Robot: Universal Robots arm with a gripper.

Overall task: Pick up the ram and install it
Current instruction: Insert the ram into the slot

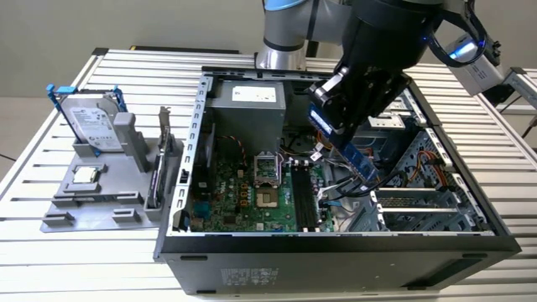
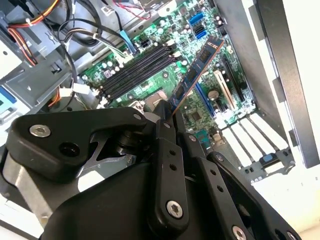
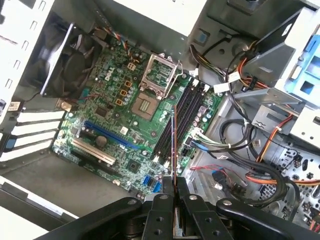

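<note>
One arm point(image 1: 290, 28) hangs over the open computer case point(image 1: 336, 251), its jaws clenched on the ram point(image 1: 356, 157), held slanted above the black memory slots point(image 3: 186, 116) of the motherboard point(image 3: 112, 117), toward the exterior view's right of centre, not yet seated

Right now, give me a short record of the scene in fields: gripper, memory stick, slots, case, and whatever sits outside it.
gripper: shut on the middle of the memory stick
memory stick: held above the motherboard, not in a slot
memory slots: black, look empty
case: side open, lying on the table
hard drive: upright on the grey stand, to the exterior view's left of the case
</note>
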